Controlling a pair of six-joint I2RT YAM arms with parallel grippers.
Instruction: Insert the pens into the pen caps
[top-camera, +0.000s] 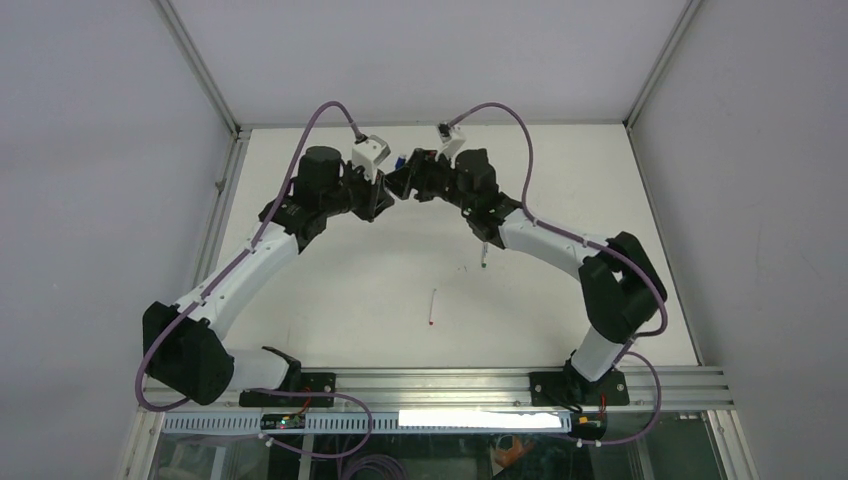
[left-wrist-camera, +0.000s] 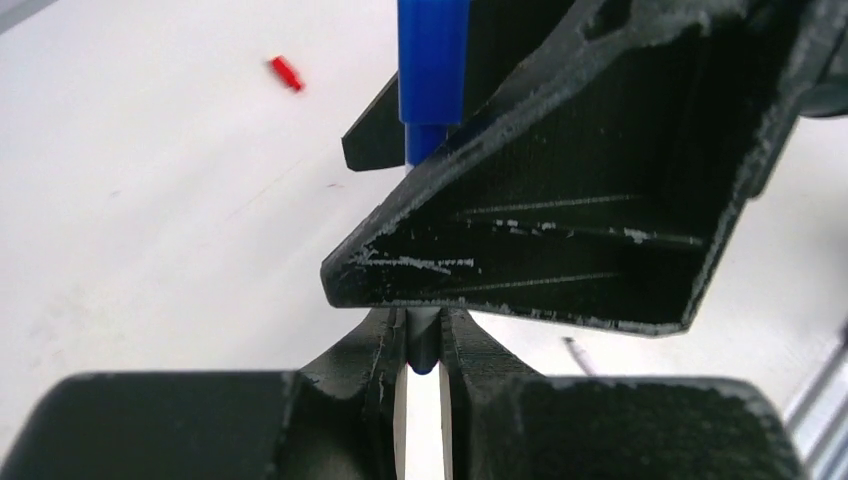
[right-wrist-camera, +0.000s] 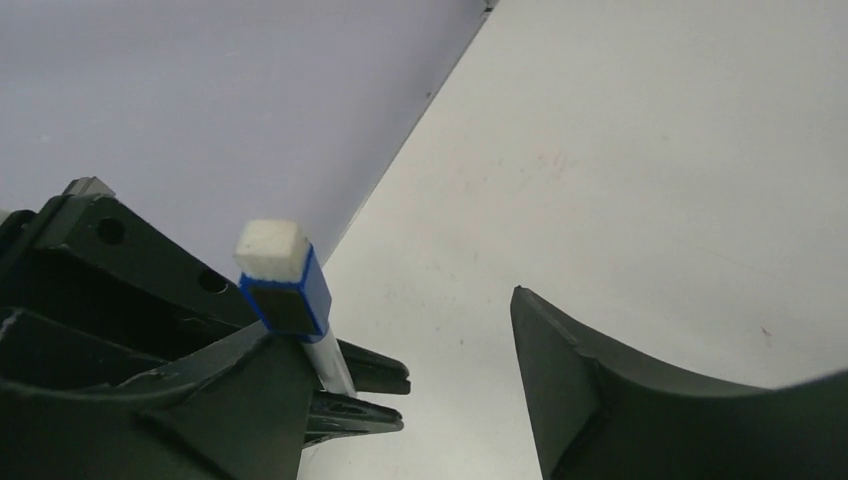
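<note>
My left gripper (left-wrist-camera: 425, 330) is shut on a thin white pen (right-wrist-camera: 332, 366) at the back centre of the table. The pen's far end sits inside the blue cap (right-wrist-camera: 285, 285), which has a white end face. In the top view the blue cap (top-camera: 401, 158) shows between the two wrists. My right gripper (right-wrist-camera: 395, 320) is open around it, one finger against the cap and the other finger (right-wrist-camera: 600, 400) well apart. A red cap (left-wrist-camera: 286, 73) lies on the table. A second pen (top-camera: 432, 307) with a red tip lies mid-table, and a third pen (top-camera: 483, 255) lies by the right forearm.
The grey back wall (right-wrist-camera: 200, 100) stands close behind both grippers. The right gripper's finger (left-wrist-camera: 560, 200) fills much of the left wrist view. An aluminium rail (top-camera: 450, 385) runs along the table's near edge, where the arm bases are mounted.
</note>
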